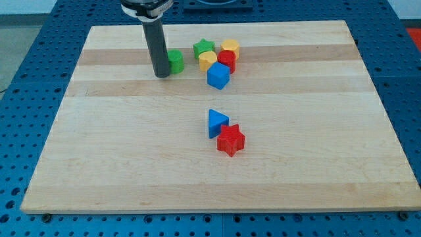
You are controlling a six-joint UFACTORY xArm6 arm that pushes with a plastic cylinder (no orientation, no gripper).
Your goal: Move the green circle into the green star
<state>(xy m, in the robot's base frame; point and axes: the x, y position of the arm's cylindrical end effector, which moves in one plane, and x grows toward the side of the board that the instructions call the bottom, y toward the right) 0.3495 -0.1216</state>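
The green circle (176, 61) sits near the view's top, left of centre. My tip (161, 75) touches its left side; the dark rod hides part of the block. The green star (204, 47) lies a short way to the circle's right and slightly higher, at the left end of a cluster of blocks. A narrow gap of bare wood separates the circle from the star.
The cluster holds a yellow block (229, 47), a yellow block (208, 60), a red block (227, 60) and a blue cube (218, 76). A blue triangle (216, 122) and a red star (231, 139) touch near the board's (99, 164) middle.
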